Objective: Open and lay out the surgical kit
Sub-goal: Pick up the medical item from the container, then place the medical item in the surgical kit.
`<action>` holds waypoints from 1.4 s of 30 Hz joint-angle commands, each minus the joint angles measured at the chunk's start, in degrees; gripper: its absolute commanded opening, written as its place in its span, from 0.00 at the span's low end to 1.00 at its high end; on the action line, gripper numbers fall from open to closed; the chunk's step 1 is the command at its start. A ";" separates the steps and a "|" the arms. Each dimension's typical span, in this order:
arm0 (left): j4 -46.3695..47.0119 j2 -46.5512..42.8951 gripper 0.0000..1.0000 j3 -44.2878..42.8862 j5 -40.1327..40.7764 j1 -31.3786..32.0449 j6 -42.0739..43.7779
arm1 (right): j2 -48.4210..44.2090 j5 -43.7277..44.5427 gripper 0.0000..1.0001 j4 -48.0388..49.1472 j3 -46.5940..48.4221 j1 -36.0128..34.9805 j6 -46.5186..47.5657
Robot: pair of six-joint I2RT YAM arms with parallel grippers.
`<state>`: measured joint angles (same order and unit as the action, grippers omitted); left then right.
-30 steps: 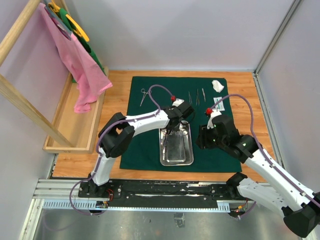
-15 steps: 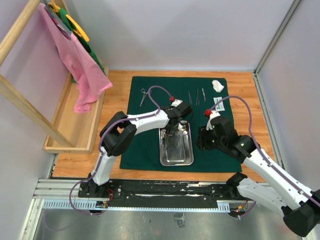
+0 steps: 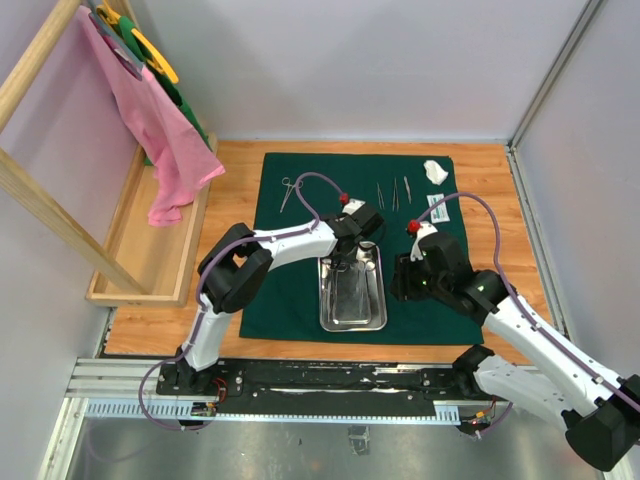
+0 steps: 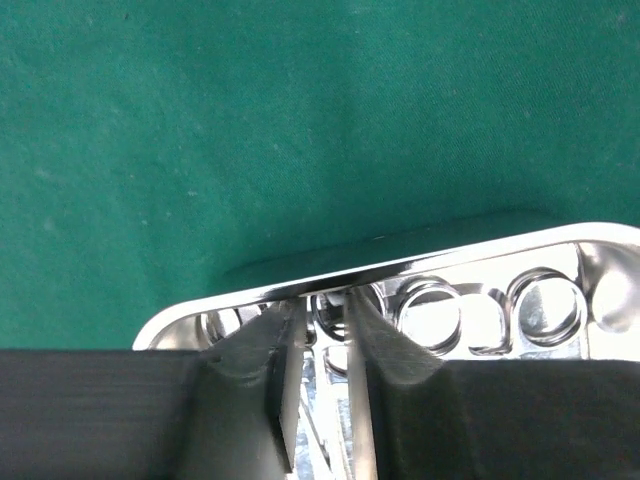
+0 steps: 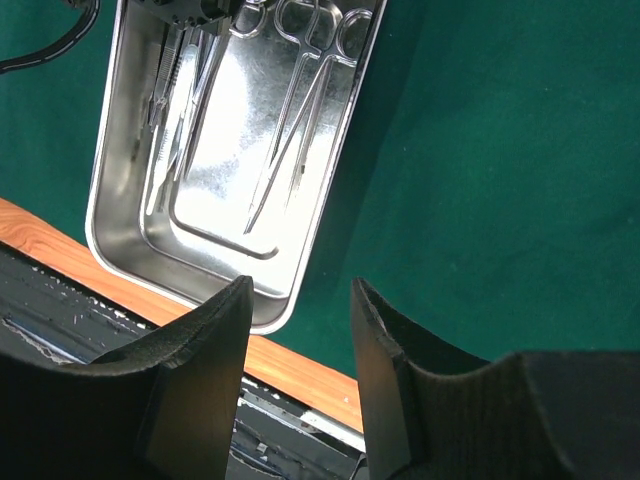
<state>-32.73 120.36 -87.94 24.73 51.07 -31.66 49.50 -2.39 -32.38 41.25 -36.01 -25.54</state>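
Starting with the left gripper (image 4: 322, 345): sits low in the far end of the shiny steel tray with round corners (image 4: 400, 262), right by the ring handles (image 4: 430, 315) of the tools inside. Shows only a thin gap between its black fingers (image 4: 285, 400), with a thin bit of steel in that gap. Cannot tell if pinching that steel or just standing around it. Has hardly moved in the last second.

Over to the right gripper (image 5: 298, 300): hangs just beside the tray's right side, above the dark green cloth (image 5: 480, 150), with a wide gap and nothing in it. Has slid a tiny bit nearer the tray than a second ago.

Inside the tray: long thin steel forceps (image 5: 300, 100), plus a few more thin tools (image 5: 165, 100) along the left wall.

Farther out on the cloth, already laid out: steel forceps with ring handles (image 3: 287, 190) at the far left, thin steel tweezers (image 3: 395, 193) in a row, a white gauze wad (image 3: 435, 171) in the far right corner, a small white packet (image 3: 440, 208) near it. Under it all, a wooden table (image 3: 240, 165).

Means very little change, and puts the job at about halfway: cloth open and flat, some things out, more to lift from the tray. Looks like a try at picking the next tool by its rings. Calls for a soft, straight lift, so as not to drag the tray or knock the other tools.
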 commanded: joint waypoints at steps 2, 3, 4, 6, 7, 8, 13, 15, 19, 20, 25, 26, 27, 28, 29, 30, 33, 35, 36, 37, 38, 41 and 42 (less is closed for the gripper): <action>-1.56 2.24 0.02 0.93 -1.29 0.01 0.73 | -0.57 -0.11 0.45 0.83 -0.77 0.98 -0.40; -1.67 1.83 0.01 0.99 -1.21 0.00 0.65 | -0.66 0.07 0.45 0.64 -0.63 1.01 -0.27; -1.87 1.29 0.00 0.95 -1.19 0.01 0.59 | -0.71 0.25 0.45 0.43 -0.53 0.98 -0.22; -2.86 -0.21 0.00 0.45 -0.85 0.07 0.50 | -0.72 0.49 0.45 -0.08 -0.17 0.98 -0.05; -3.64 -1.27 0.00 -0.13 -0.70 0.08 0.46 | -0.80 0.54 0.45 -0.20 0.06 1.02 0.01; -4.45 -2.36 0.00 -0.84 -0.60 0.13 0.46 | -0.88 0.62 0.45 -0.33 0.32 0.98 0.09; -8.82 -8.43 0.00 -6.73 0.41 0.35 0.97 | -1.07 0.81 0.45 -1.24 1.55 1.00 0.30; -10.68 -9.30 0.00 -10.79 0.81 0.35 2.03 | -1.07 0.83 0.45 -1.55 1.99 1.03 0.39; -15.00 -6.84 0.00 -23.27 2.15 -0.54 5.73 | -1.12 1.06 0.45 -2.32 2.96 1.03 0.48; -16.20 -5.16 0.00 -26.62 2.37 -1.18 6.82 | -1.15 1.07 0.45 -2.44 3.16 1.03 0.49; -17.54 1.47 0.00 -39.22 2.57 -7.86 12.59 | -0.84 1.50 0.45 -2.77 3.37 1.02 0.49; -17.17 2.93 0.00 -41.40 2.19 -9.38 13.90 | -0.62 1.51 0.45 -2.73 3.36 1.01 0.49; -16.32 4.44 0.00 -43.13 1.84 -10.96 15.06 | -0.29 1.47 0.45 -2.77 3.36 1.01 0.48; -15.64 5.74 0.00 -44.70 1.27 -12.43 15.81 | 0.11 1.44 0.45 -2.70 3.41 1.03 0.43; -14.91 6.93 0.00 -46.04 0.71 -13.88 16.60 | 0.55 1.43 0.45 -2.69 3.47 1.01 0.41; -13.70 7.93 0.00 -47.02 0.30 -15.07 17.59 | 1.00 1.43 0.45 -2.68 3.56 1.03 0.40; -10.02 10.24 0.00 -48.31 -0.20 -17.67 21.08 | 2.77 1.26 0.45 -1.95 3.45 1.03 0.57; -8.16 11.90 0.00 -48.69 -1.74 -19.34 22.25 | 4.29 1.21 0.45 -1.76 3.50 1.03 0.86; -7.38 12.94 0.00 -48.72 -2.55 -20.09 22.79 | 5.12 1.25 0.45 -1.62 3.52 1.01 0.97; -6.63 13.84 0.00 -48.72 -2.78 -20.67 23.26 | 5.83 1.33 0.45 -1.44 3.42 1.00 1.09; -5.83 14.73 0.00 -48.67 -3.30 -21.07 23.91 | 6.54 1.34 0.45 -1.07 3.34 1.06 1.22; -3.50 17.09 0.00 -48.31 -5.66 -21.62 25.05 | 8.95 1.11 0.45 0.73 2.62 1.06 1.21; -2.57 17.75 0.00 -48.15 -6.07 -21.56 25.26 | 9.81 0.89 0.45 1.35 2.39 1.11 1.22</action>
<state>-40.95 136.59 -134.43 22.28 29.32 -9.85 57.19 -1.91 -33.47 43.44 -36.01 -25.21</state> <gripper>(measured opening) 0.018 0.448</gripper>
